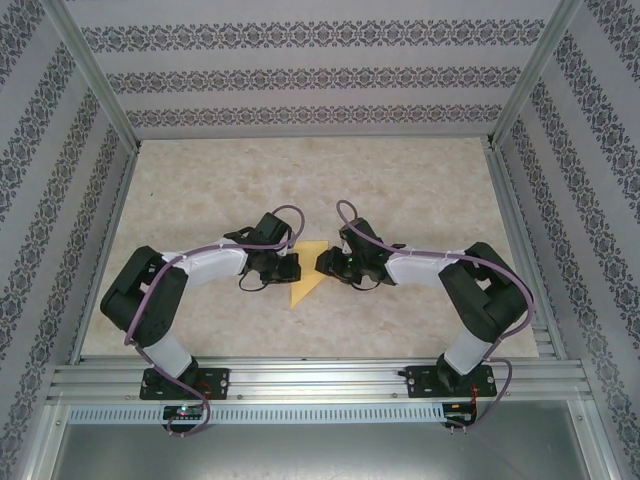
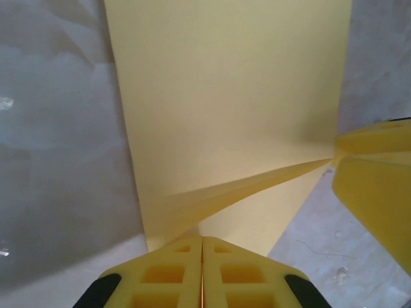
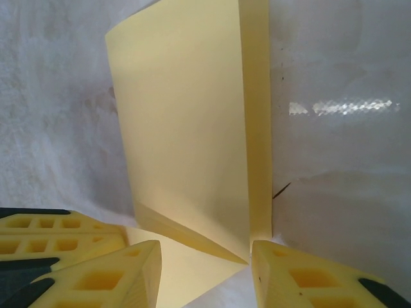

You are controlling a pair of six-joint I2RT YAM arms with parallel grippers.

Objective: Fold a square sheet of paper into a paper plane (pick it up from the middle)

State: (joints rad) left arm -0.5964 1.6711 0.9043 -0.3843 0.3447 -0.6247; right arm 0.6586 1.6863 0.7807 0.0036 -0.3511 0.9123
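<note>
- Top external: thin yellow paper sheet sits mid-way on the beige marbled tabletop. It reads as a small pointed wedge, tip towards the arm bases.
- Same view: left gripper is hard against the sheet's left side and right gripper against its right side, so the two nearly face each other across it. Jaw state isn't readable from up here.
- Left wrist adds the detail: the sheet is folded, with a raised ridge running from near the left gripper across to the right gripper's yellow fingers.
- Left gripper is clamped: fingers pressed together with only a hairline seam, and the sheet's near edge runs into the tips. Reads as pinching the sheet.
- Right wrist shows the layering: one flap stands up off the tabletop, with a narrow strip beside it along its right edge.
- Right gripper: fingers clearly apart, the sheet's folded corner in the gap between them, not squeezed.
- The left gripper's yellow fingers also show here, meeting the sheet's lower-left corner.
- Can't tell if the sheet is fully clear of the tabletop.
- Pose: both arms mirror each other. Black elbows are pushed outward, away from the sheet, and white forearms angle in towards it, with the wrists low over it.
</note>
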